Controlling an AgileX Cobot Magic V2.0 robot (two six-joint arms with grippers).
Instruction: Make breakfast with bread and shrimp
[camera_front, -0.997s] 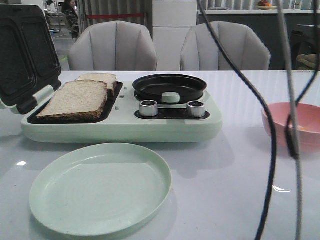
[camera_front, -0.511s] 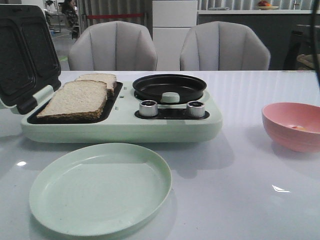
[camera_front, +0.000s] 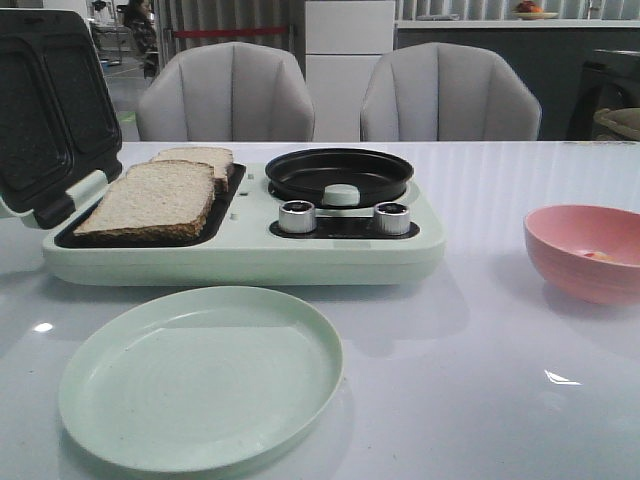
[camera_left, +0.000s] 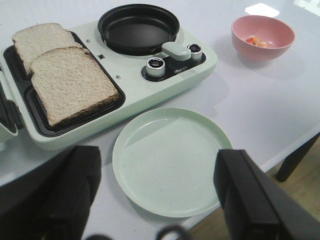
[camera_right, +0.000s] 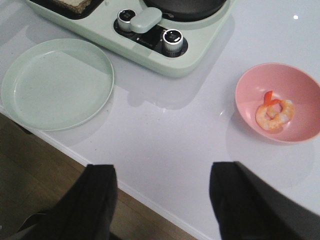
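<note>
Two bread slices (camera_front: 150, 198) (camera_left: 70, 82) lie one behind the other in the open sandwich tray of a pale green breakfast maker (camera_front: 240, 255) (camera_left: 125, 95). A curled pinkish-orange shrimp (camera_right: 274, 112) lies in a pink bowl (camera_right: 250, 85) (camera_front: 590, 250) (camera_left: 262, 37) at the right. A pale green empty plate (camera_front: 200, 375) (camera_left: 172, 160) (camera_right: 55, 82) sits in front of the maker. My left gripper (camera_left: 157, 180) is open and empty, high above the plate near the table's front edge. My right gripper (camera_right: 162, 200) is open and empty above the front edge. Neither gripper shows in the front view.
The maker's black lid (camera_front: 50, 110) stands open at the left. A black round pan (camera_front: 338, 172) (camera_left: 138, 27) and two silver knobs (camera_front: 297, 216) (camera_right: 173, 39) are on its right half. Two grey chairs (camera_front: 225, 95) stand behind the table.
The dark cables that hung across the right of the front view one second ago have gone out of sight. Bread, plate and bowl have not moved.
</note>
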